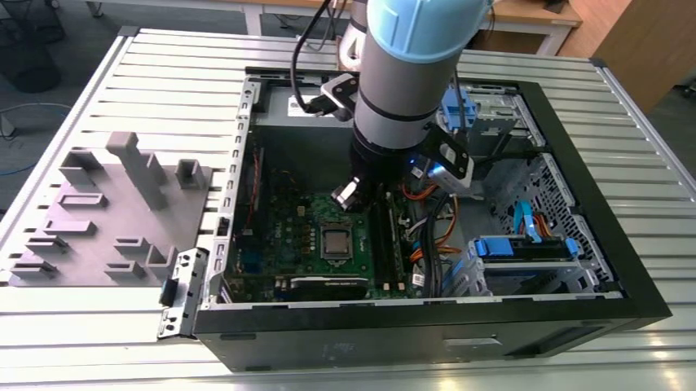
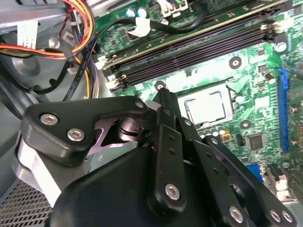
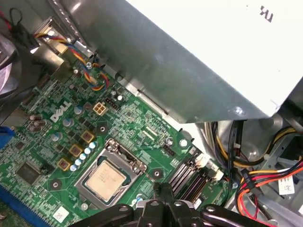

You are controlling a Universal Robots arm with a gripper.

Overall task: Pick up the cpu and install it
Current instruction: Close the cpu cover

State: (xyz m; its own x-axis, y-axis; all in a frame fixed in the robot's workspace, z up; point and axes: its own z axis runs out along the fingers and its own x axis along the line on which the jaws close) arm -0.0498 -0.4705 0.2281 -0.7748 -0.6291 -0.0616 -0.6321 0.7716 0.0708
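already cpu (image 3: 108,179) in socket (image 3: 111,176)

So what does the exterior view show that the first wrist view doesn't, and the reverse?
Exterior view: the whole open computer case on a slatted table, the grey moulded tray beside it, and the arm reaching in. First wrist view: coloured wire bundles and the grey box up close. Both: the green motherboard with the cpu sitting in its socket.

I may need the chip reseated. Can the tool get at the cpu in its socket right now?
Probably yes: the tool hangs beside the cpu, whose top lies bare in the socket frame.
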